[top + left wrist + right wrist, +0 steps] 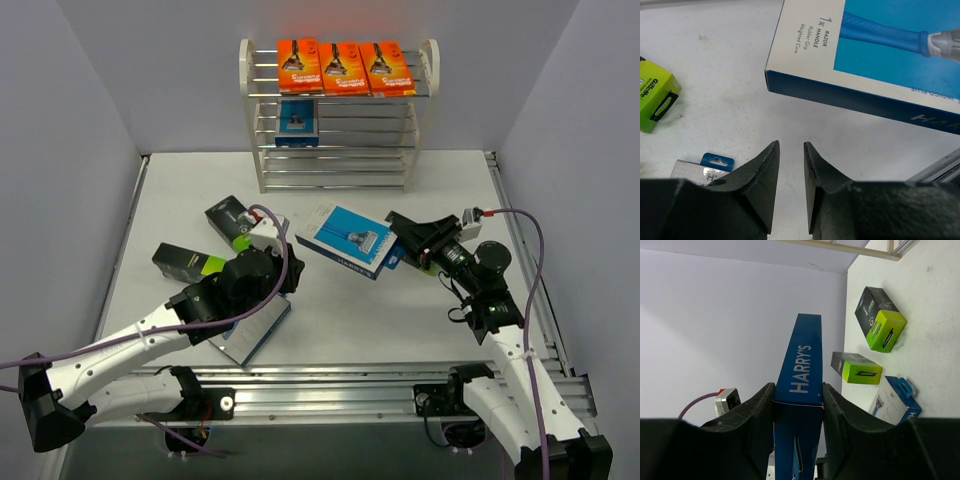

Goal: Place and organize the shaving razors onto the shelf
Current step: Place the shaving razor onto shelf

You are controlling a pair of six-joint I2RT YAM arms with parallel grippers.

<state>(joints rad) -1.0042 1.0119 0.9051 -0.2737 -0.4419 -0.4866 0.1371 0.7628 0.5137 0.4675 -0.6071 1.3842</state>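
The white shelf (pixel 248 95) stands at the back with three orange razor cards (pixel 343 68) on its top tier and a blue pack (pixel 297 120) one tier down. My right gripper (pixel 400 250) (pixel 798 385) is shut on a blue Harry's pack (pixel 350 240) (pixel 802 355) (pixel 880 55), held above the table. My left gripper (pixel 285 275) (pixel 790 144) hovers well above bare table, its fingers nearly together with nothing between them. A grey-blue pack (pixel 250 335) (pixel 710 167) (pixel 895 402) lies under the left arm. Two black-and-lime boxes (pixel 230 222) (pixel 185 262) lie to the left.
Grey walls close in the table on three sides. A metal rail (pixel 350 380) runs along the near edge and another (pixel 520 220) along the right side. A purple cable (pixel 535 260) loops off the right arm.
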